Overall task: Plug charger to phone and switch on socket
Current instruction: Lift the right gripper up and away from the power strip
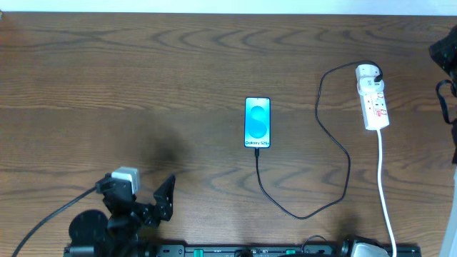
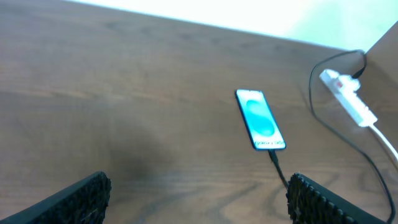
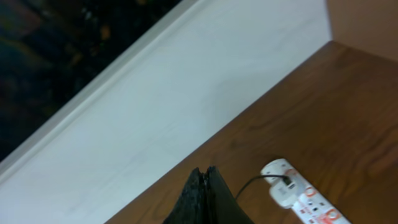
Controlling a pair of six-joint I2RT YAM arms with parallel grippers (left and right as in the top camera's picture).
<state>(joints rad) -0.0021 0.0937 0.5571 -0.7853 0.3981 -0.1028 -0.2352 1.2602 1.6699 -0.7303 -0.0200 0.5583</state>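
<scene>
Overhead: phone (image 1: 258,123) lies mid-table, screen lit; charger (image 1: 335,143) runs from its near edge, loops rt to socket (image 1: 372,96) at far rt. L gripper (image 1: 139,189) sits near-left, well apart. L wrist: jaws wide, empty, phone ahead. R wrist: R gripper (image 3: 205,186) pinched closed, empty; socket end w/ black plug nearby.

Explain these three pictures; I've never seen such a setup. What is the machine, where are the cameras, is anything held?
Two robot arms work at a wooden table. One picture looks down from above; the other two come from cameras on the wrists. On the table lie a phone with a lit blue screen, a white socket strip, and a black charger cable running from the strip to the phone's lower edge. The left gripper is open and empty; the right gripper is shut, holding nothing.
</scene>
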